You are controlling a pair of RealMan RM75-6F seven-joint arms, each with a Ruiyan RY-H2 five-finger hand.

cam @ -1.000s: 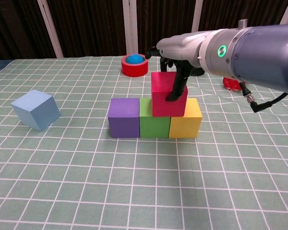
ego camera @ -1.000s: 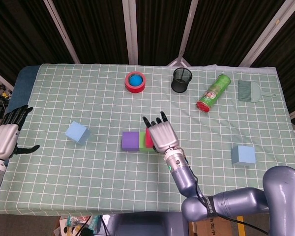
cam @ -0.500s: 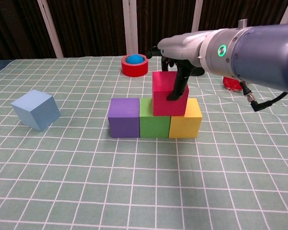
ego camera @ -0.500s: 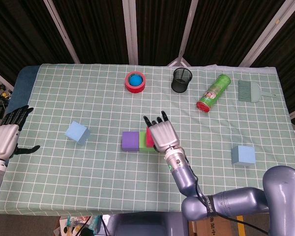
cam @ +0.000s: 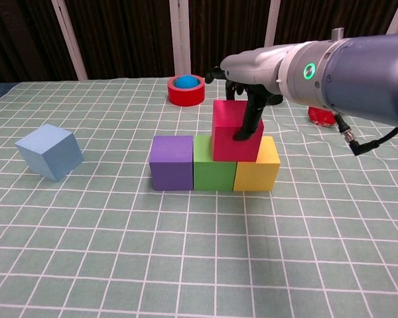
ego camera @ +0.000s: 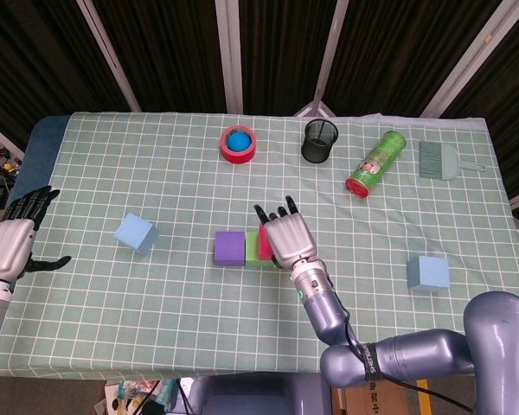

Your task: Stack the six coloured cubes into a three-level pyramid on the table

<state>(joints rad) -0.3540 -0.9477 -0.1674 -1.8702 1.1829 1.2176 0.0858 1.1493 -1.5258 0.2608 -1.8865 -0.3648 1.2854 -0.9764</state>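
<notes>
Right hand [cam: 252, 99] is pinching the red foam cube [cam: 235, 136], seating it straddling the green cube [cam: 212, 162] and yellow cube [cam: 259, 165]; left hand [ego camera: 13, 238] is idling, fingers spread, beside the nearer light-blue cube [ego camera: 136, 233].

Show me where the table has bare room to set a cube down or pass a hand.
Bare cloth lies between the left light blue cube and purple cube, along the near edge, and between the right hand and right light blue cube. Crowded: the far edge, with tape roll, mesh cup, can, brush.
</notes>
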